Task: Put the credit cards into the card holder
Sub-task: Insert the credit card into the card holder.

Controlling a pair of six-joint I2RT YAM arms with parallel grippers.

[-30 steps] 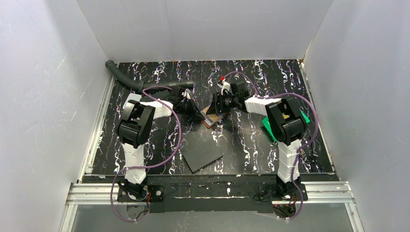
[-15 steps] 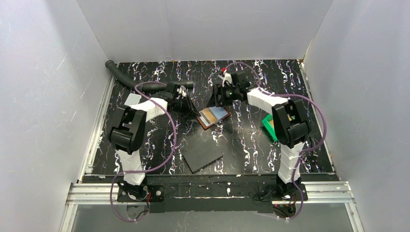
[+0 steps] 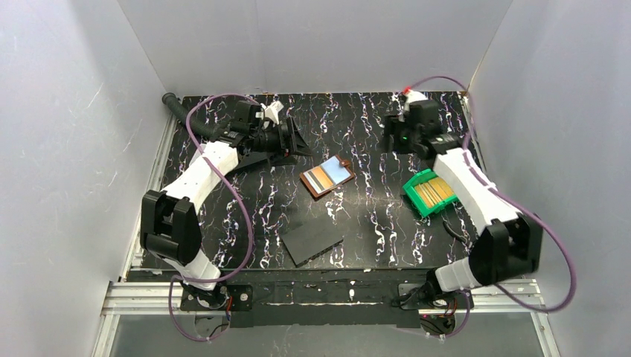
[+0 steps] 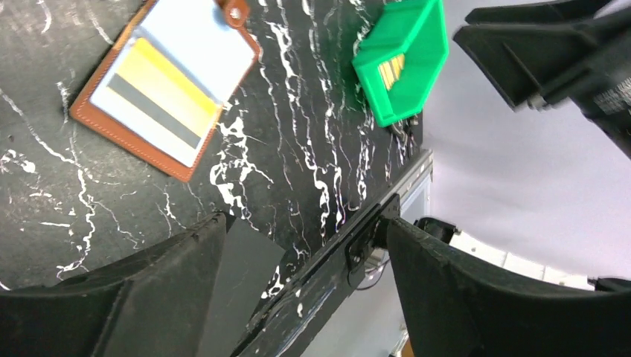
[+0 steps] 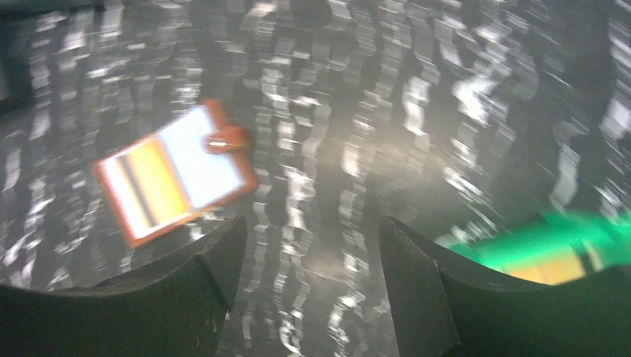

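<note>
Wide open, my left claw and right claw hold nothing; the card holder lies diagonal, snap tab far-right.

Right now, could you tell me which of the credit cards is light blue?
The light blue card on the snap-tab half of the open card holder; its neighbour there and the cards in the green bin are orange-yellow.

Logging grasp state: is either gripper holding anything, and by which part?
Nothing is held: left gripper and right gripper both stand open, apart from the card holder.
</note>
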